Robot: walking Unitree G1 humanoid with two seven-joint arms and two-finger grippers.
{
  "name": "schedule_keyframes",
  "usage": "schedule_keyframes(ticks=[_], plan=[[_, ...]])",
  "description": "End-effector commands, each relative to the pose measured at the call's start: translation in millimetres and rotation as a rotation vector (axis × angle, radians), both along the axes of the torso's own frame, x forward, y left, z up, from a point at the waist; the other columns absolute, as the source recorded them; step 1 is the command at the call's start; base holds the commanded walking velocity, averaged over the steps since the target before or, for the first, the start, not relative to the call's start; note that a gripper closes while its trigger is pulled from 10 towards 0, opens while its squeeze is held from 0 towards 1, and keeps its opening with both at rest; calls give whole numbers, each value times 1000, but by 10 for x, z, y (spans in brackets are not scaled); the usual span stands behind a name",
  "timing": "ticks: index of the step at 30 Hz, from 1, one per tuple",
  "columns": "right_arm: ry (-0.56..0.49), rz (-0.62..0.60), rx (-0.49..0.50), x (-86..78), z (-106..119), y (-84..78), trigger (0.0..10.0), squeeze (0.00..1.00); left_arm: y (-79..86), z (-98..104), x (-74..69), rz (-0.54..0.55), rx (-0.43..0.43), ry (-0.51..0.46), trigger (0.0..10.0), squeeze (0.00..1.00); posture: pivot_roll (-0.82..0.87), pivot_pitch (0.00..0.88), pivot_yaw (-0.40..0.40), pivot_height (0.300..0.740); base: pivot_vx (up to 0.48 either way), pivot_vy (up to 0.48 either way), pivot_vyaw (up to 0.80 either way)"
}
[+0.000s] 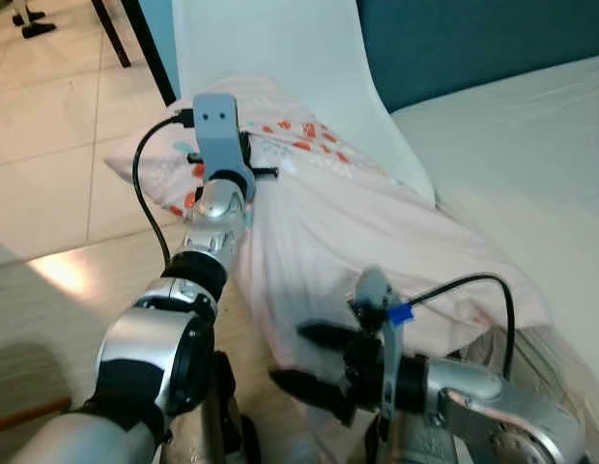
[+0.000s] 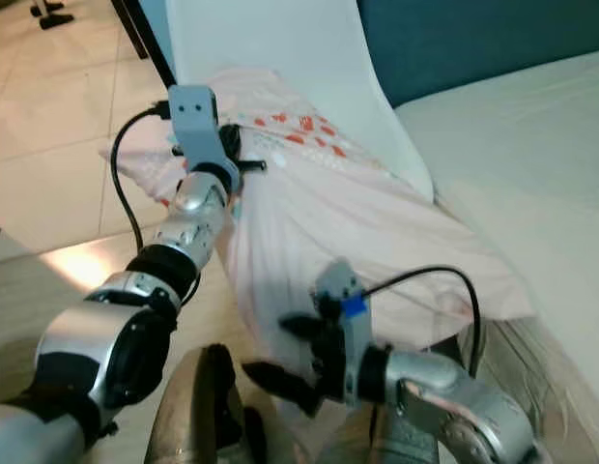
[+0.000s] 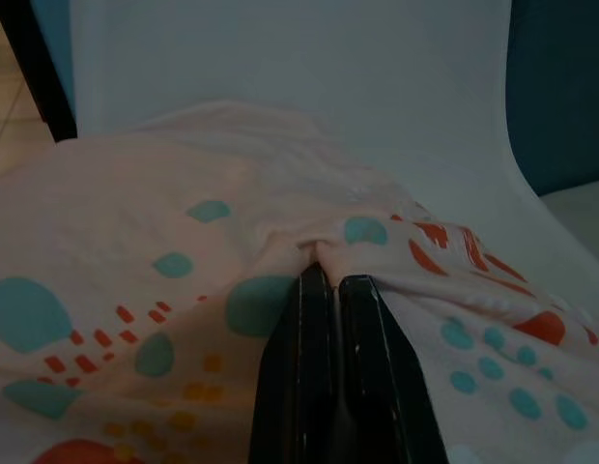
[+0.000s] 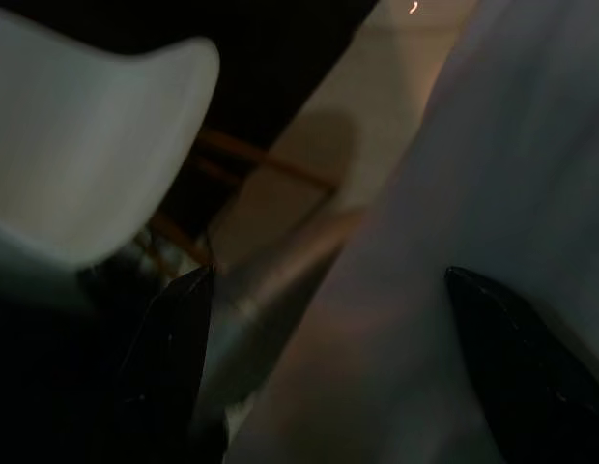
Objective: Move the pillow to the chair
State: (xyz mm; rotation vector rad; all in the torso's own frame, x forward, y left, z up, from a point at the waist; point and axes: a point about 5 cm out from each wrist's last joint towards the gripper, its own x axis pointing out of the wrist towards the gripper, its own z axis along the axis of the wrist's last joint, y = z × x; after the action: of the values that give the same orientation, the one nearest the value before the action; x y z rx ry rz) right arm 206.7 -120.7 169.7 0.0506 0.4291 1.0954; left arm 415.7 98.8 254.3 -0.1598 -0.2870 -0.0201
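The pillow (image 1: pixel 357 222), in a pale pink case with teal and orange marks, lies with its far end on the seat of the white chair (image 1: pixel 280 48) and its near end hanging toward me beside the bed. My left gripper (image 3: pixel 327 278) is shut on a fold of the pillowcase at the far end, over the chair seat. Down at the near end, my right gripper (image 1: pixel 307 360) is open, its fingers (image 4: pixel 174 338) spread on either side of the pale fabric without clamping it.
A bed (image 1: pixel 531 126) with a light sheet runs along the right, against a dark blue headboard (image 1: pixel 473 39). Black furniture legs (image 1: pixel 145 39) stand behind the chair on the left. Shiny tiled floor (image 1: pixel 48 126) stretches to the left.
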Motion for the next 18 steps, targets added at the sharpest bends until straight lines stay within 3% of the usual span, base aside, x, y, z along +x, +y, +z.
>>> schedule_keyframes(ticks=[1, 4, 6, 8, 18], plan=[[-11, -2, -30, -37, 108, -150, 10000, 0, 0, 27, -12, 0, -14, -24, 0, 0, -138, 241, 123, 544, 0, 0, 0], [-18, -72, -162, -26, 180, -437, 10000, 0, -17, 13, -18, -4, -16, -23, 0, 0, -142, 241, 116, 544, 0, 0, 0], [-13, -84, -202, -32, 186, -499, 10000, 0, -21, 10, -19, -5, -17, -23, 0, 0, -143, 241, 116, 544, 0, 0, 0], [30, -152, -367, -34, 108, -700, 10000, 0, -27, 6, -21, -6, -17, -23, 0, 0, -147, 242, 113, 544, 0, 0, 0], [176, -244, -602, -60, -211, -913, 10000, 0, -27, 27, -23, -6, -17, -32, 0, 0, -137, 243, 108, 544, 0, 0, 0]])
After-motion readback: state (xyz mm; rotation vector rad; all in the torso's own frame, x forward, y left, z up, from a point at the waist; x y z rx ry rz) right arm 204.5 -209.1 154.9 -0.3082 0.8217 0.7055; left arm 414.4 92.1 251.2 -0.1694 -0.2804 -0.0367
